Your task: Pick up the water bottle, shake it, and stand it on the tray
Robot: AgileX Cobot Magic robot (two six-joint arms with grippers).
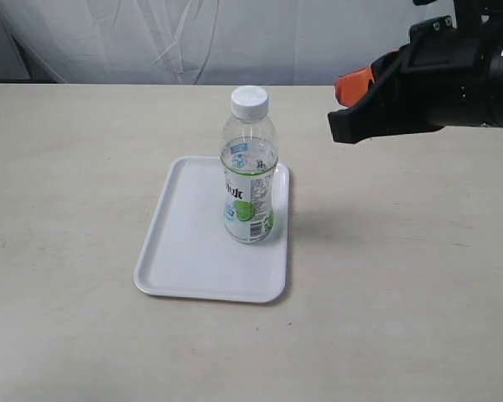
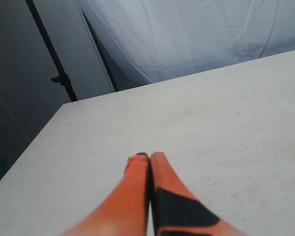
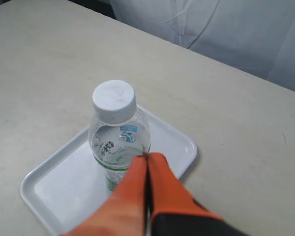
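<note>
The water bottle (image 1: 250, 167), clear with a white cap and a green-and-blue label, stands upright on the white tray (image 1: 184, 243), toward its right side. In the right wrist view the water bottle (image 3: 117, 132) rises from the tray (image 3: 64, 187) just beyond my right gripper (image 3: 147, 156), whose orange fingers are pressed together and hold nothing. In the exterior view the right gripper (image 1: 342, 105) hangs in the air to the right of the bottle, clear of it. My left gripper (image 2: 148, 156) is shut and empty over bare table; it does not show in the exterior view.
The beige table (image 1: 402, 293) spreads around the tray on all sides. A white cloth backdrop (image 1: 193, 42) hangs behind the far edge. A dark stand pole (image 2: 54, 54) rises past the table corner in the left wrist view.
</note>
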